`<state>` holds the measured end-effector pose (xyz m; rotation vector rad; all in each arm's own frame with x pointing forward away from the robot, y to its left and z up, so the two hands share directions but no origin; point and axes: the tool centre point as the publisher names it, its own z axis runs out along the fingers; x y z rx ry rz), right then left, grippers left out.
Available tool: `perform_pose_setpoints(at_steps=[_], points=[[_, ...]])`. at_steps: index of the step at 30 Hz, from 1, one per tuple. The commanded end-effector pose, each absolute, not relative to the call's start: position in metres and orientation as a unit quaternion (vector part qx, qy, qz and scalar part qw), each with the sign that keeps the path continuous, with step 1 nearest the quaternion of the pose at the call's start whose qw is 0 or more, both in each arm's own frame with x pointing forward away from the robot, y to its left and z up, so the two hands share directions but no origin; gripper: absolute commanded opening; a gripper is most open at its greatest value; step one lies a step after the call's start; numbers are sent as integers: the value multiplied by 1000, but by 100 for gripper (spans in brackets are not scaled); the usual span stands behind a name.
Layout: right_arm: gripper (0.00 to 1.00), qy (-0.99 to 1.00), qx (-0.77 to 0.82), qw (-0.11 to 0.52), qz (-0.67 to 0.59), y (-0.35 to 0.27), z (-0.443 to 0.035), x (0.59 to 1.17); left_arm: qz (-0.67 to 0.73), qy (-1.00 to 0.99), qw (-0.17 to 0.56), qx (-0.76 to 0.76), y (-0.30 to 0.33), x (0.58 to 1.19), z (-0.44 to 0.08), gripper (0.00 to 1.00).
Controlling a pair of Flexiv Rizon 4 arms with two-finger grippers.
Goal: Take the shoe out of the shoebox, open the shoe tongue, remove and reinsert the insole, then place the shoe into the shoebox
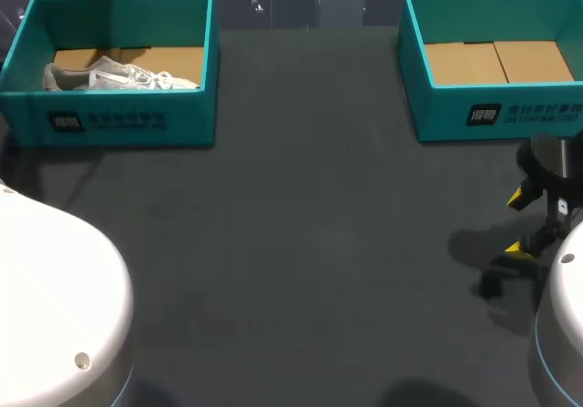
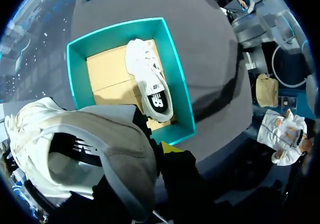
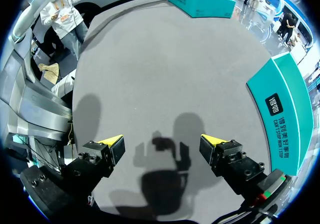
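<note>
Shoe [image 2: 75, 149] hangs above the left shoebox [image 2: 177, 78], clamped in the left gripper [image 2: 160, 151]; another shoe [image 2: 150, 83] lies inside it. Right gripper [image 3: 162, 149] gapes, well apart from that box.

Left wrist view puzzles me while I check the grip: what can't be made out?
Left gripper: left wrist view, covered by the near shoe, so its grip is unclear; head view, cut off by the edge.
Boxed shoe: head view, shoebox wall hides its lower side; insole too small to see.
</note>
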<state>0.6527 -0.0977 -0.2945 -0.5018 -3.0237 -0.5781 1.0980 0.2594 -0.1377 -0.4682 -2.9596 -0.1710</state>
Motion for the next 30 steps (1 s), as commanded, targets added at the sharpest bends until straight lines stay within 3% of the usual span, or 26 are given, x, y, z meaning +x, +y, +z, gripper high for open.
perform_pose_setpoints(at_steps=[1, 12, 22, 30], points=[[100, -969, -161, 10, -185, -98, -294, 651, -111, -893, -8, -436, 271, 1085, -140, 0], [100, -969, -161, 10, -185, -98, -294, 651, -111, -893, -8, -436, 271, 1085, -140, 0], [100, -969, -161, 10, -185, -98, -294, 651, -99, -762, -7, -640, 293, 1128, -144, 0], [100, -969, -161, 10, -185, -98, -294, 651, -102, -754, -3, -649, 296, 1133, -143, 0]])
